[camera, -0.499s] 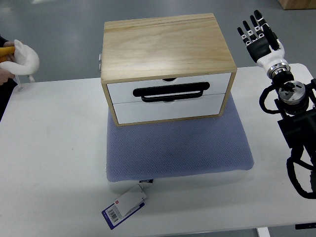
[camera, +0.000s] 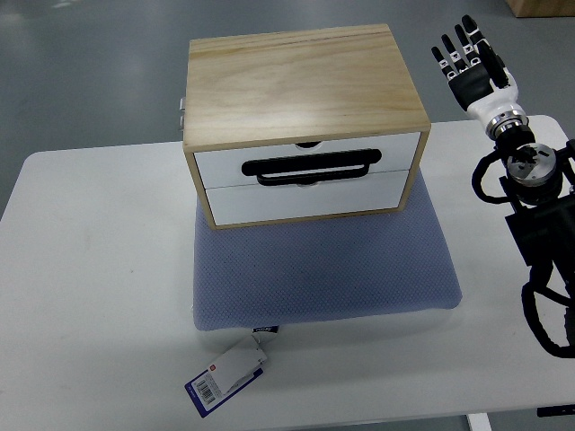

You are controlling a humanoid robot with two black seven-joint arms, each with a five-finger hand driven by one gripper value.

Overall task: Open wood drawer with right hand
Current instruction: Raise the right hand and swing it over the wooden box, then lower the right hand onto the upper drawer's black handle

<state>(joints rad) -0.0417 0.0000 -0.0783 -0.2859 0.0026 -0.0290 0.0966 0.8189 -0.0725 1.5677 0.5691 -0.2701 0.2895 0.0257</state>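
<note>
- On the white table (camera: 99, 296) I see a wood box (camera: 301, 94) sitting on a blue-grey pad (camera: 328, 274), at the pad's far end.
- Box front has two white drawers, stacked. Both look closed, fronts flush with the frame.
- Top drawer (camera: 310, 162) carries a black bar handle (camera: 308, 168) across its middle, with a small dark notch at the upper edge above it.
- Bottom drawer (camera: 305, 199) shows no handle of its own from my view.
- Small metal fitting sticks out at the box's left side, too small for me to identify.
- Right hand (camera: 472, 67) is up past the table's far right corner, well apart from the box, touching nothing.
- Its fingers (camera: 456, 52) are spread and extended, pointing away from me, black with white segments. It holds nothing.
- Right arm runs down the right edge of my view, black cabling looped around it.
- Tag (camera: 226, 377) hangs off the pad's near edge and lies on the table: white face with a barcode and a small red mark, dark blue backing. Print is too small for me to read.
- Small dark label (camera: 266, 329) at the pad's near seam has writing, also unreadable.
- No brand legible on box or pad.
</note>
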